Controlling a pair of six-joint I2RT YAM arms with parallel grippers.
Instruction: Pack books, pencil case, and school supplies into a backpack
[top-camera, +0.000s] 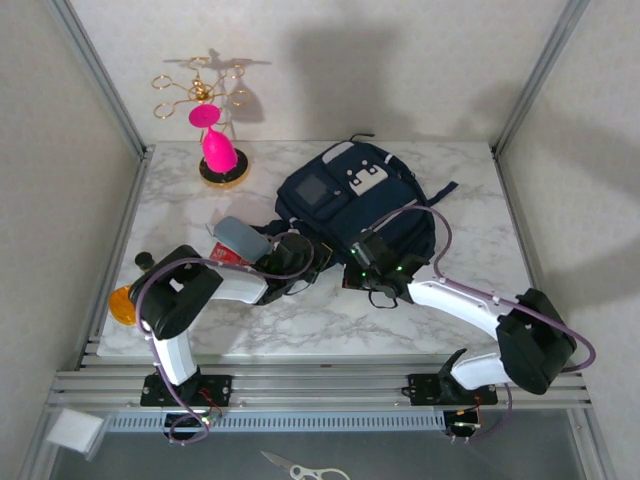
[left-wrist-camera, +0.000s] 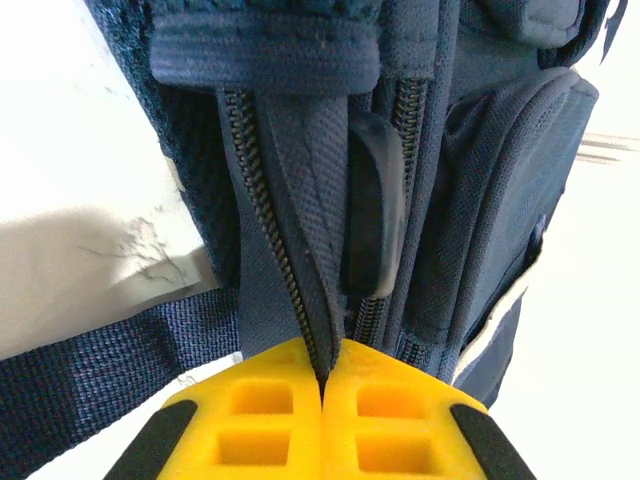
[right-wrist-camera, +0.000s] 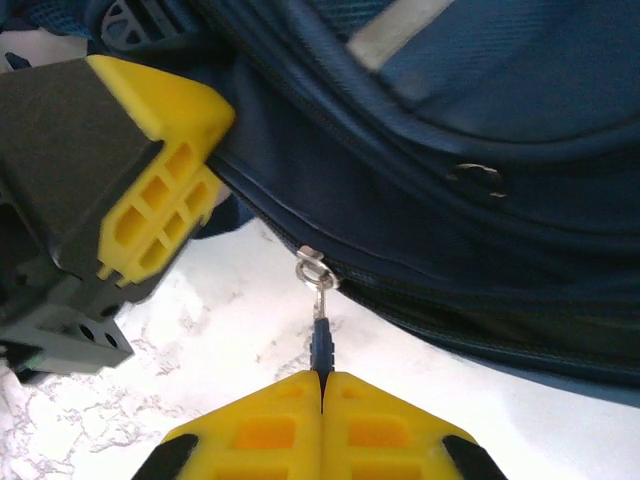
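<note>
The backpack (top-camera: 345, 195) lies mid-way across the marble table (top-camera: 300, 325). Your left gripper (left-wrist-camera: 322, 385) is clamped on what looks like its zipper-side fabric; your right gripper (right-wrist-camera: 322, 380) pinches the zipper pull (right-wrist-camera: 320, 338).

No legible text, brand or number anywhere; white marks on the red box (top-camera: 224, 256) too small

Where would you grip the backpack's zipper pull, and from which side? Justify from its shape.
Pinch the thin blue tab below the metal slider, approaching from the table side. It juts clear of the backpack fabric over bare marble, flat enough for two fingers; the right gripper is shut on it so.
</note>
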